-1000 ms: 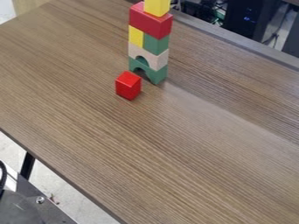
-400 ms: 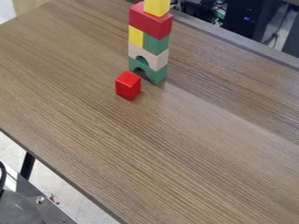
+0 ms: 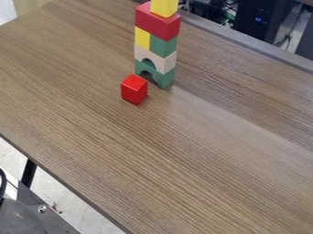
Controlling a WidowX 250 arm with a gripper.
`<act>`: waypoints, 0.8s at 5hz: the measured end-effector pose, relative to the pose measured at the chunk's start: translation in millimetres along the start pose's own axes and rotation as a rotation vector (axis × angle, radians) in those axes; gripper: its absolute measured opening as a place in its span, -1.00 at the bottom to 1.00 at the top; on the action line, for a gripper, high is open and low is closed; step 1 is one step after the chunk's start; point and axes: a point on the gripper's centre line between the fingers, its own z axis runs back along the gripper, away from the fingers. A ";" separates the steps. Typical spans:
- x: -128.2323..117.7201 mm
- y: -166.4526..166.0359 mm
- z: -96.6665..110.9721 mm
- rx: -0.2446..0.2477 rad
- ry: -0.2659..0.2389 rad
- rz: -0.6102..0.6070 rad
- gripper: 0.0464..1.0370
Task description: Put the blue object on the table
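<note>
At the near left corner, a dark metal plate (image 3: 49, 224) is being held by a screw (image 3: 42, 209), and a black curved piece (image 3: 2, 183) is being cut off by the left edge. Just beyond, a black leg (image 3: 29, 171) is slanting down towards the pale floor (image 3: 67, 196) beside the table (image 3: 183, 173). Whether the gripper is being kept open or closed, or is gripping anything, cannot be told. Where the blue object is being kept, which way it is pointing and how its long axis is running cannot be told either. Farther across the table, a small red block (image 3: 134, 90) is standing upright, near the foot of a tower. There, a green arch (image 3: 164, 78) is being used as the base; on it a bare wood arch (image 3: 166, 63) is being carried. Above that, a yellow block (image 3: 142, 38) on the left and a green block (image 3: 163, 45) on the right are being set side by side under a large red block (image 3: 158, 21), its long axis being laid across both. A top yellow block (image 3: 164, 7) is being borne by it and cropped by the top edge. Behind the table, a dark case (image 3: 249, 27) is being dotted with small blue lights (image 3: 261, 19).
</note>
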 end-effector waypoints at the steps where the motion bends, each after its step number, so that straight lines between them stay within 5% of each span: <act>1: -0.3 -0.8 -4.4 -0.007 0.010 0.003 0.92; 2: 0.6 -2.2 -9.9 -0.018 0.017 0.001 0.84; 3: 1.3 -2.5 -13.7 -0.021 0.015 0.005 0.23; 4: 1.7 -2.5 -14.8 -0.021 0.014 0.007 0.07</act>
